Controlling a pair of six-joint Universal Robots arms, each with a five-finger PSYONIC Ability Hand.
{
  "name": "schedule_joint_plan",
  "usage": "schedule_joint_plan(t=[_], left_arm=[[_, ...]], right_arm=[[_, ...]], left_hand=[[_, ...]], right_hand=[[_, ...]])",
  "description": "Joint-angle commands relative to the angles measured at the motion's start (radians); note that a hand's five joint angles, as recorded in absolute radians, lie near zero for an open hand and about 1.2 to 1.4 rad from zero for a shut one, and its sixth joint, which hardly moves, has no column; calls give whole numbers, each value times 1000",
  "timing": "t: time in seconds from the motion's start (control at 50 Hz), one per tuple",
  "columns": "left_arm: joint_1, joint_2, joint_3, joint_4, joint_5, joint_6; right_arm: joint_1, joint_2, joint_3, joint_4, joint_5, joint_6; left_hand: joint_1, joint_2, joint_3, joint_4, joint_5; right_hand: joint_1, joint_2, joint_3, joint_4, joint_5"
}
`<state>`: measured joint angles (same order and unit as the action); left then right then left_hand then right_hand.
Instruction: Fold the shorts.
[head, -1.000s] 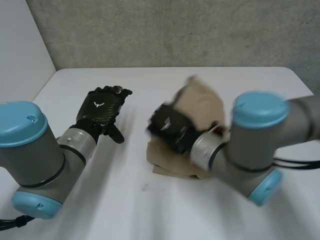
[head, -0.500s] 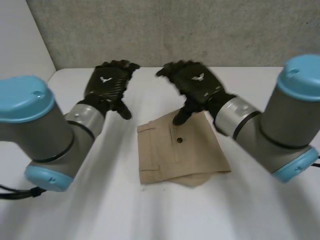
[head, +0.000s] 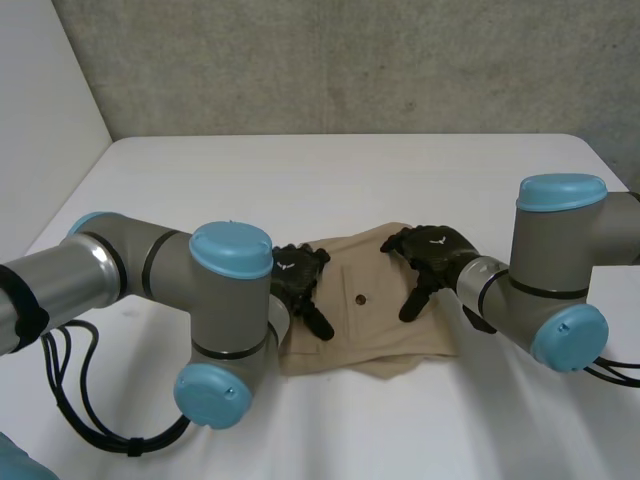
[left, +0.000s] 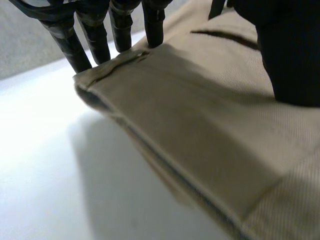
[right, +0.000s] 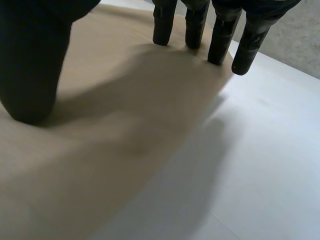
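My left robot hand pressed flat, uncurled fingers on the folded shorts' left edge, my right robot hand likewise on their right edge.

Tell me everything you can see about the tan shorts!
The shorts are tan woven cloth, folded into a rough square and lying flat on the white table. A small dark button shows on top, and a lower layer peeks out at the near edge. The left robot hand rests open on the waistband side; the right robot hand rests open on the opposite side.
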<state>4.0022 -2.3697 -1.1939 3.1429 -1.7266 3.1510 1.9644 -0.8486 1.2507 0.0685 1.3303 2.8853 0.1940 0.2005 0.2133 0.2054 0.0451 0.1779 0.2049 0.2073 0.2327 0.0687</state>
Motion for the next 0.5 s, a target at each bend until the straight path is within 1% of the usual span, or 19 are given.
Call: schedule_joint_plan(t=[0.02, 0.1, 0.12, 0.16, 0.24, 0.26, 0.3, 0.32, 0.34, 0.4, 0.42, 0.5], left_arm=[[-6, 20, -6, -60, 19, 15], [-17, 79, 4, -60, 67, 15], [-24, 120, 10, -58, 88, 12], [-25, 156, 11, -57, 100, 11], [-20, 259, 11, -52, 101, 15], [-14, 301, 10, -50, 96, 12], [8, 351, 2, -53, 93, 12], [27, 375, -3, -55, 90, 14], [78, 426, -13, -60, 81, 14], [167, 509, -27, -76, 71, 6], [216, 559, -32, -101, 71, 3], [300, 633, -35, -174, 78, -6]], right_arm=[[-6, -19, -7, 10, 53, -86], [-2, -49, -19, 10, 59, -84], [-2, -79, -30, 10, 61, -78], [-2, -113, -34, 7, 66, -66], [-2, -231, -31, -19, 122, 0], [-2, -283, -25, -39, 163, 21], [-10, -335, -14, -61, 205, 35], [-13, -360, -10, -70, 223, 40], [-15, -409, 1, -87, 262, 45], [-22, -490, 15, -99, 325, 49], [-28, -507, 15, -98, 337, 49], [-62, -549, 16, -56, 360, 45]], left_hand=[[-1, -8, -20, -12, -27], [2, -5, -17, -10, -24], [-1, -8, -20, -12, -27], [-4, -10, -23, -15, -30], [-10, -16, -29, -21, -35], [-13, -19, -32, -24, -38], [-13, -19, -32, -24, -38], [-13, -19, -32, -24, -38], [-10, -16, -29, -21, -35], [5, -2, -15, -7, -21], [8, 1, -12, -4, -18], [8, 1, -12, -4, -18]], right_hand=[[-3, -30, -33, -58, -69], [-3, -30, -33, -58, -69], [-3, -30, -33, -58, -69], [-3, -30, -33, -58, -69], [-3, -30, -33, -58, -69], [-3, -30, -33, -58, -69], [-3, -30, -33, -58, -69], [-3, -30, -33, -58, -69], [-3, -30, -33, -58, -69], [-3, -30, -33, -58, -69], [-3, -30, -33, -58, -69], [-3, -30, -33, -58, -69]])
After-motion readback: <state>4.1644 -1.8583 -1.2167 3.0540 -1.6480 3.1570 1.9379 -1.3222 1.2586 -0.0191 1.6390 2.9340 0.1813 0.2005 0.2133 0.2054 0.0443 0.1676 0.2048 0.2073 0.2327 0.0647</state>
